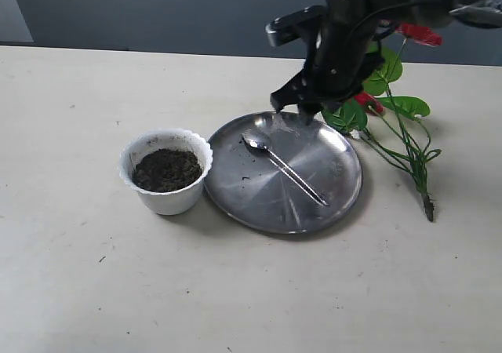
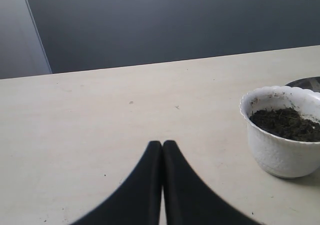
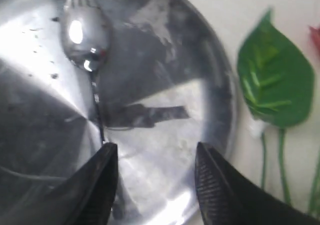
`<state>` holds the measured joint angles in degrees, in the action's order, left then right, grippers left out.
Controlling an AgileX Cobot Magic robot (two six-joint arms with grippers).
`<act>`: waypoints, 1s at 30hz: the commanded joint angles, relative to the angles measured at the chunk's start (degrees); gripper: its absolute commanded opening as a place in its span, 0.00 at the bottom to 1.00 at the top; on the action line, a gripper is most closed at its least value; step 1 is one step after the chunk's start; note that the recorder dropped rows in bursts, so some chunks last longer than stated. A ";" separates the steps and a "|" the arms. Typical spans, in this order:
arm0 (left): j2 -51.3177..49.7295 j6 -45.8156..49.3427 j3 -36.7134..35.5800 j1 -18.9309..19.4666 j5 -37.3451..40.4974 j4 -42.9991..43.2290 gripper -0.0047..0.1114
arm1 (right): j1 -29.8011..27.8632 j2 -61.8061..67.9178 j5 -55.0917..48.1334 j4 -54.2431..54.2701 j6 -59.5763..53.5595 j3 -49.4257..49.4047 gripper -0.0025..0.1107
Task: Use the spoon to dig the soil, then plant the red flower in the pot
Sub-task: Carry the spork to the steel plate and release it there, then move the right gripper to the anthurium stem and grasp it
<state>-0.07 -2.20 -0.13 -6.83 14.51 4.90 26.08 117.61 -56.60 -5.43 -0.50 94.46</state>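
The white scalloped pot (image 1: 166, 172) holds dark soil (image 1: 167, 169) and stands left of the steel plate (image 1: 235, 188). On that plate lies the spoon (image 1: 281, 165), bowl toward the far left, handle running to the near right. The red flower (image 1: 408, 110) lies on the table right of the plate, its green leaf (image 3: 272, 75) beside the rim. My right gripper (image 1: 300, 103) hangs open above the plate's far edge, empty (image 3: 156, 152); the spoon (image 3: 85, 40) lies beyond its fingertips. My left gripper (image 2: 162, 144) is shut and empty, with the pot (image 2: 282, 132) off to one side.
The round steel plate (image 3: 220, 110) carries a few soil crumbs. A beige table (image 1: 94, 290) spreads under everything, with a dark wall behind. The right arm (image 1: 353, 23) hides part of the flower.
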 commanded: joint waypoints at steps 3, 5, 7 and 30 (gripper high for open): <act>0.07 -0.25 0.13 -0.31 -0.79 -0.09 0.05 | -6.06 -5.10 -4.39 -4.86 1.78 -4.25 0.44; 0.07 -0.25 0.13 -0.31 -0.79 -0.09 0.05 | -6.76 -6.49 -4.13 -6.89 2.53 -6.36 0.44; 0.07 -0.25 0.13 -0.31 -0.79 -0.09 0.05 | -6.76 -7.55 -2.70 -9.95 3.82 -8.19 0.44; 0.07 -0.25 0.13 -0.31 -0.79 -0.09 0.05 | -10.88 2.37 10.19 -21.11 11.93 -10.78 0.42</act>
<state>-0.07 -2.20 -0.13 -6.83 14.51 4.90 16.86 119.12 -47.04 -26.54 11.17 83.91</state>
